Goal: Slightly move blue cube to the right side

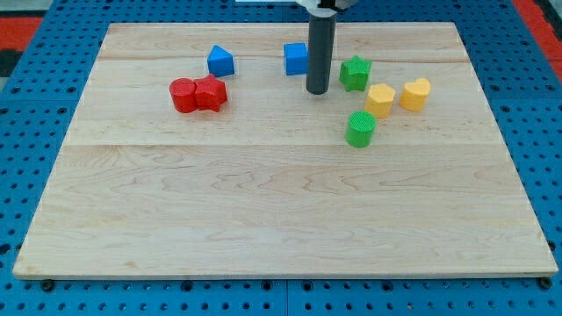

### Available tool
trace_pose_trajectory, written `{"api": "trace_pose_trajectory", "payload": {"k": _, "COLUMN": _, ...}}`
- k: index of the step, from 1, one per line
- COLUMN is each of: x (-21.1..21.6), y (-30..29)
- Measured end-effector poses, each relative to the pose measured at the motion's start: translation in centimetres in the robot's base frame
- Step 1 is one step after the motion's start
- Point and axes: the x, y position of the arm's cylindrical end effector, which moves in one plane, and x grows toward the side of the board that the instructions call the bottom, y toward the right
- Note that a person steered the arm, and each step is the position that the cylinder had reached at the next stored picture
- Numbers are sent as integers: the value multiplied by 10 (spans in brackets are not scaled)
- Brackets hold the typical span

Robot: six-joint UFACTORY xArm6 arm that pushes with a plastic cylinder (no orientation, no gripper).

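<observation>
The blue cube point(296, 58) sits near the view's top centre of the wooden board point(281, 211). My tip point(317, 90) stands just to the right of the cube and slightly below it, close to it; contact cannot be told. The dark rod partly hides the cube's right edge. A green star-shaped block point(355, 73) lies just to the right of the rod.
A blue triangular block point(220, 61) lies left of the cube. Two red blocks point(198, 94) touch each other at the left. A yellow hexagonal block point(380, 99), a yellow block point(415, 93) and a green cylinder point(360, 128) lie at the right.
</observation>
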Motion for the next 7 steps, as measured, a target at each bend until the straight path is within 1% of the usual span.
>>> {"api": "trace_pose_trajectory", "payload": {"k": 5, "x": -1, "y": 4}}
{"api": "trace_pose_trajectory", "payload": {"k": 7, "x": 9, "y": 32}}
